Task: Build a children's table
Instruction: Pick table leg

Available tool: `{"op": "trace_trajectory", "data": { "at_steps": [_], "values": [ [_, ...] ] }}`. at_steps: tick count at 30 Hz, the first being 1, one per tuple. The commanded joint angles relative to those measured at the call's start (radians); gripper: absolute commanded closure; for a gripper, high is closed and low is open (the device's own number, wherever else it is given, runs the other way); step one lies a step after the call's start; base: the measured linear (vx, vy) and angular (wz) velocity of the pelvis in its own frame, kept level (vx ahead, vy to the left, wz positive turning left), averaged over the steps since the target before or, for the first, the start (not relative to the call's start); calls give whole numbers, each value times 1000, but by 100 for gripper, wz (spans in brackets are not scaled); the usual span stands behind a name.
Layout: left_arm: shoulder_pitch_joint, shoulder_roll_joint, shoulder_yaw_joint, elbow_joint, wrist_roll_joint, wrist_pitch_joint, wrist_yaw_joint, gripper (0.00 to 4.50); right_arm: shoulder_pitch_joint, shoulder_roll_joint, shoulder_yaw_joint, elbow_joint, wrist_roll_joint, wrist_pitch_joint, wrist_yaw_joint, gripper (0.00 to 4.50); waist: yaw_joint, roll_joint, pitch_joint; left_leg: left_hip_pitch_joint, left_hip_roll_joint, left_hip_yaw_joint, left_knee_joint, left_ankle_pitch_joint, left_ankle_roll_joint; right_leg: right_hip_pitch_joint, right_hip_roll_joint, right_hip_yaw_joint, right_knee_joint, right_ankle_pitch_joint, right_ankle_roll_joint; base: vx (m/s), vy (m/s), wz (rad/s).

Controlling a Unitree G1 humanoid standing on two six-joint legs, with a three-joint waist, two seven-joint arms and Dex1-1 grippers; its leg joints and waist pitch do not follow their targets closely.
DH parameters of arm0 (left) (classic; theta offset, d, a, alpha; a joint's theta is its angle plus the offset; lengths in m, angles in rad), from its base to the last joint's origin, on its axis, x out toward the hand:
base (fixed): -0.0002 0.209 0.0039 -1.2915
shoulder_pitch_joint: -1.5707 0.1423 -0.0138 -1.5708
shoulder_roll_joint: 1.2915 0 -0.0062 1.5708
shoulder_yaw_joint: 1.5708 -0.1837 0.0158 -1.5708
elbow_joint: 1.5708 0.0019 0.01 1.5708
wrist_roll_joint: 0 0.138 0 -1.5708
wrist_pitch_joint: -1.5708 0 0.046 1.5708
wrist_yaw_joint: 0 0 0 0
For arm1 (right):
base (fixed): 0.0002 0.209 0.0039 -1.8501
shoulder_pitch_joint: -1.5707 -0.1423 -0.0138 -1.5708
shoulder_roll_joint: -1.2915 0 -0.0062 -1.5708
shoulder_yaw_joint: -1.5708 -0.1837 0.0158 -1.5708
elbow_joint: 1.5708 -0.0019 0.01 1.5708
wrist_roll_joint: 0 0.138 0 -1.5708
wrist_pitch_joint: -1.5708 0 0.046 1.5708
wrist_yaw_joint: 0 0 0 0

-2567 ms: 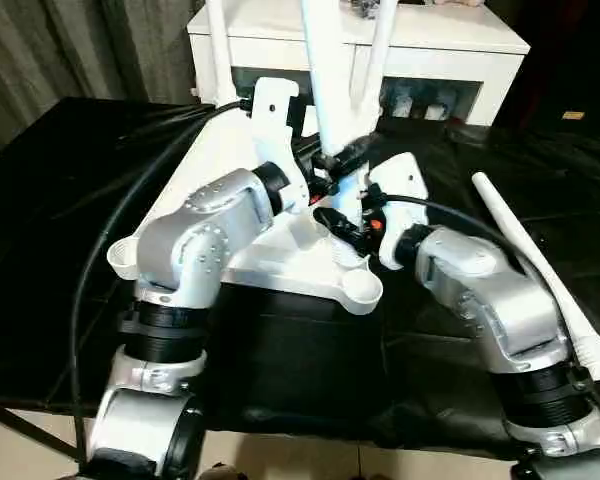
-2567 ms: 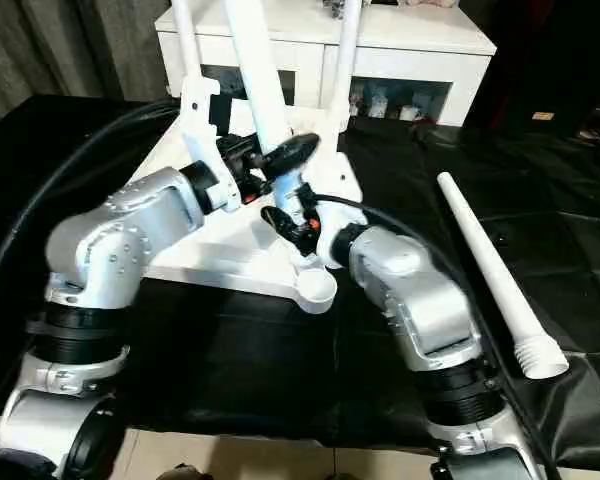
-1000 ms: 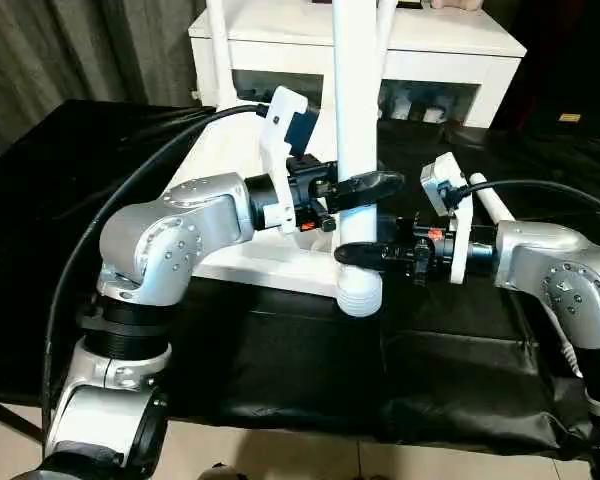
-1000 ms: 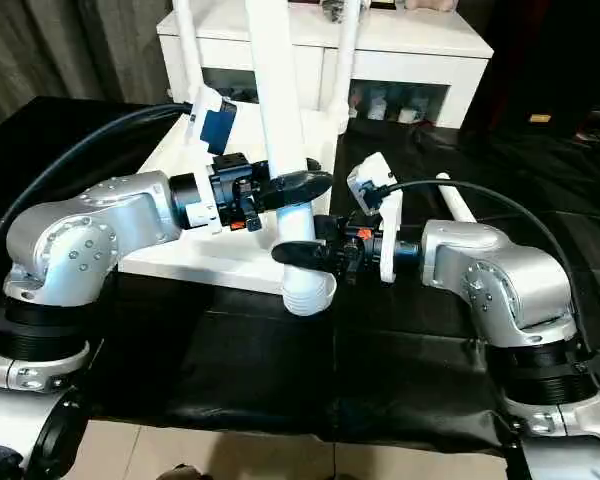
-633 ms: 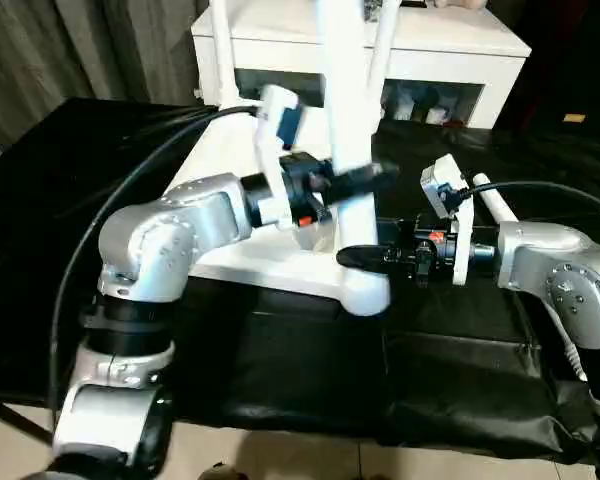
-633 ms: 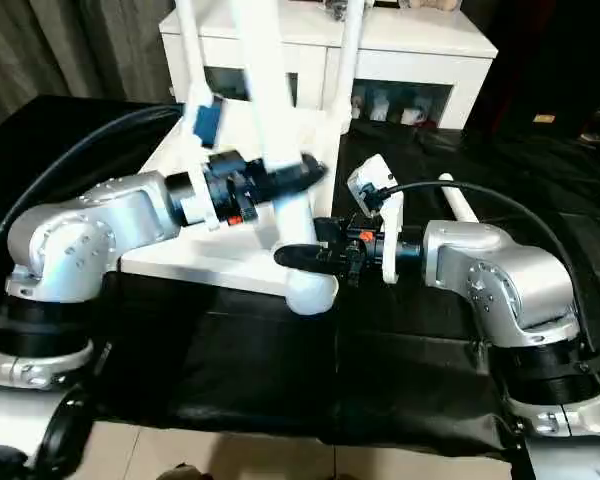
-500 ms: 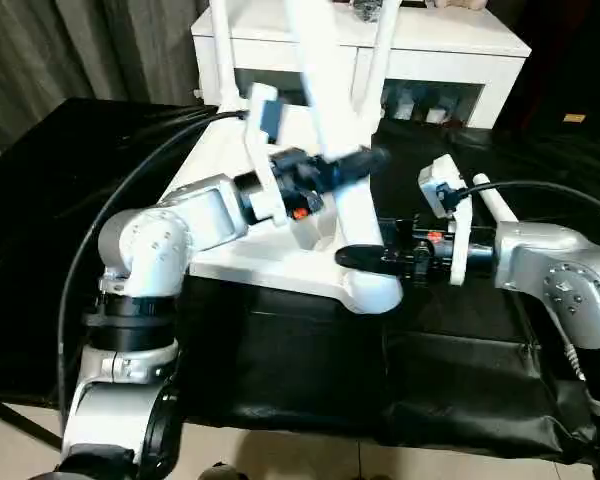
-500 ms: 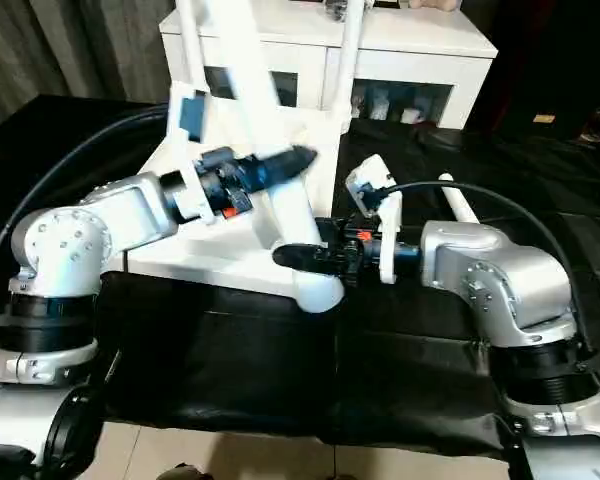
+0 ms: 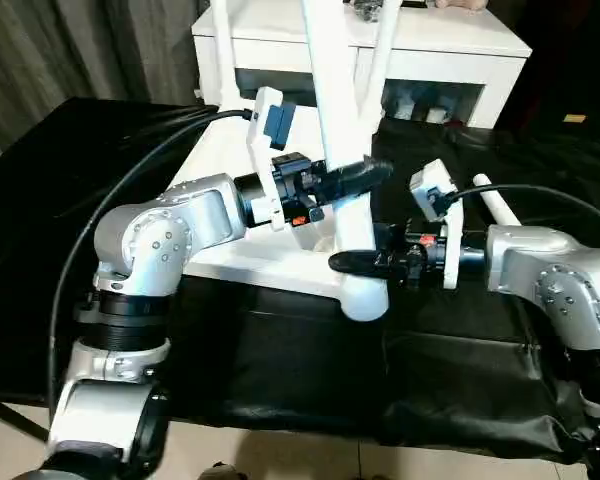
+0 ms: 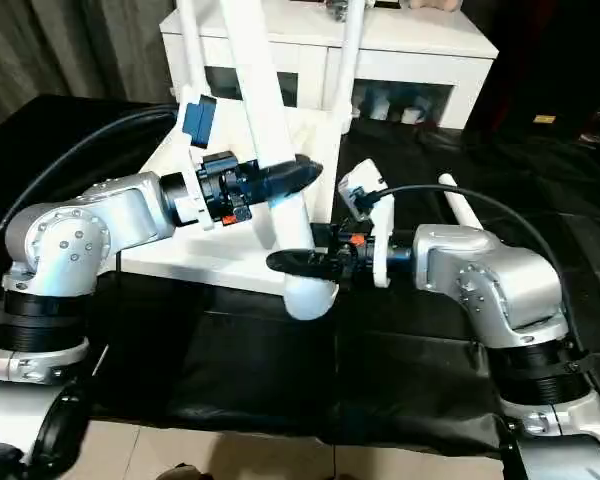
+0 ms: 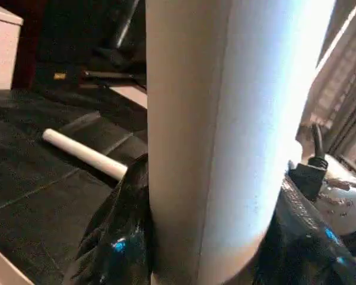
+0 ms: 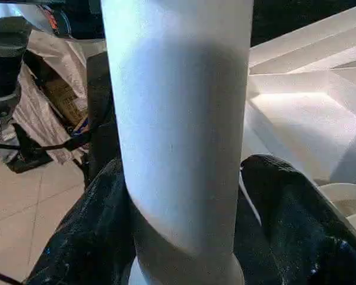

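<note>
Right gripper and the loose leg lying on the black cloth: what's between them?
In the left eye view, the right gripper grips the upright leg; toward the loose leg come its own wrist and forearm, then black cloth.

The white table top (image 9: 242, 250) lies ribbed underside up on the black cloth. One long round leg (image 9: 338, 150) stands nearly upright at its near corner socket (image 9: 363, 298). Another leg (image 9: 497, 207) lies loose on the cloth to the right

Leg (image 9: 332, 120) upright on tabletop (image 9: 280, 262) — cabinet (image 9: 450, 45) behind

left claw (image 9: 352, 176) above right claw (image 9: 358, 262), both clamped shut
</note>
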Motion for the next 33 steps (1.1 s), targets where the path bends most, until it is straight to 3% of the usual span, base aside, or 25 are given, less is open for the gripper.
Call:
{"op": "trace_trajectory", "data": {
  "at_steps": [1, 13, 19, 21, 25, 26, 27, 29, 31, 33],
  "values": [
    [-19, -2, -21, -40, -3, 0, -31, 264, -23, -3, 4, 9, -12, 1, -9, 164, -1, -17, -75, 12, 5, 8, -69, -159, 3, 58, -29, 28, -61, -289, -163, 0, 0, 0],
    [-11, 10, -74, -72, 3, -13, -70, 264, -21, 5, 24, 18, -9, -3, 9, 256, -1, -16, -76, 12, 5, 8, -69, -157, 3, 58, -29, 28, -59, -276, -167, 0, 0, 0],
    [-9, 10, -80, -73, 7, -5, -62, 264, -9, 9, 20, 11, -9, -4, 5, 262, 0, -14, -76, 13, 5, 7, -69, -164, 0, 58, -29, 28, -60, -279, -168, 0, 0, 0],
    [-15, 0, -61, -61, -6, 28, -30, 208, -4, 16, 12, 12, -14, -7, -15, 262, -1, -14, -76, 12, 4, 8, -68, -165, -2, 59, -29, 28, -60, -279, -169, 0, 0, 0],
    [-15, 6, -33, -52, -38, 52, -33, 158, 11, 33, -24, 20, -18, -15, -64, 263, 0, -12, -77, 13, 4, 8, -69, -167, -6, 58, -29, 27, -60, -281, -172, 0, 0, 0],
    [-11, 16, -29, -54, -39, 51, -42, 158, 19, 33, -38, 17, -15, -14, -75, 263, -1, -12, -76, 13, 4, 7, -69, -170, -7, 58, -28, 27, -60, -282, -172, 0, 0, 0],
    [-8, 21, -26, -58, -44, 54, -48, 145, 25, 30, -47, 12, -13, -14, -78, 264, -1, -5, -76, 15, 4, 7, -70, -175, -9, 57, -27, 27, -61, -278, -169, 0, 0, 0],
    [-6, 23, -22, -60, -48, 57, -50, 139, 31, 29, -59, 8, -11, -13, -84, 264, 1, -8, -77, 15, 3, 8, -69, -178, -9, 58, -27, 28, -61, -273, -169, 0, 0, 0],
    [8, 34, -25, -85, -30, 38, -59, 109, 45, 28, -101, 0, -2, -9, -111, 264, 2, 2, -77, 15, 4, 6, -70, -178, -10, 58, -27, 27, -59, -266, -172, 0, 0, 0],
    [14, 35, -27, -91, -18, 25, -53, 105, 48, 27, -112, 0, -4, -10, -122, 264, 1, -4, -77, 13, 5, 5, -71, -172, -12, 60, -27, 27, -59, -252, -174, 0, 0, 0]
  ]
}}
